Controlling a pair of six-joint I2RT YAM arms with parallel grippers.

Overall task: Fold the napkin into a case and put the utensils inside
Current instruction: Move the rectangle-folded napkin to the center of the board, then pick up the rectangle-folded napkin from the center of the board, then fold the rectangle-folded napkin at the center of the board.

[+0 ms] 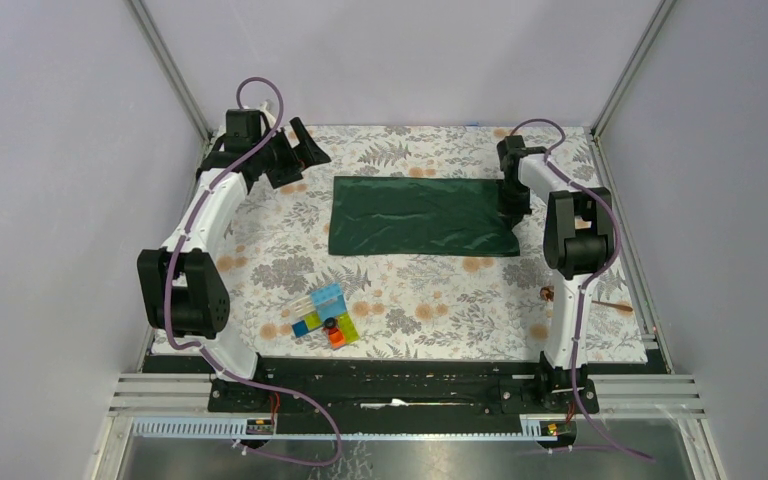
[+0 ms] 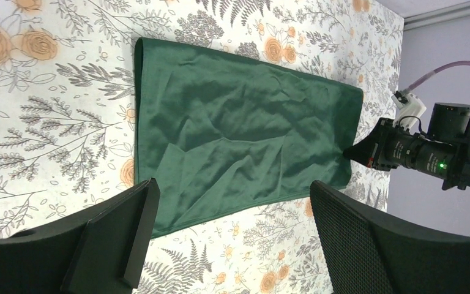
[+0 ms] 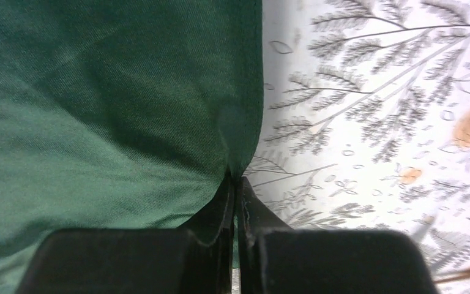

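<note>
Right end effector (image 3: pixel 237 177) is pinched shut on the right edge of the napkin (image 3: pixel 98 92). From its wrist view the two fingers meet with only a nip of green hem between them, and the cloth puckers up into that point. I read this as the pick-up for a fold, gripping this edge so it can be carried across to the left. Left end effector (image 2: pixel 234 187) hangs with its jaws spread wide and nothing in them, above the table (image 1: pixel 410 300) off the napkin's far left corner, looking along the cloth. I judge it is parked there to leave the fold room.

That table, under its floral cover, carries everything. The napkin lies flat on it as a long rectangle reaching leftward from the right end effector, lightly creased, its other end just short of the left end effector. It looks doubled over, though I can't be sure of the layers. I don't count it as a case yet: I see no pocket or open mouth, and nothing lies on or in the cloth.

Plastic blocks (image 1: pixel 325 318) sit in a tight cluster well to the near side of both end effectors, apart from the napkin. Copper spoon (image 1: pixel 548 294) lies behind the right end effector, back towards its base and partly hidden by the arm; the silver utensil I can't find
</note>
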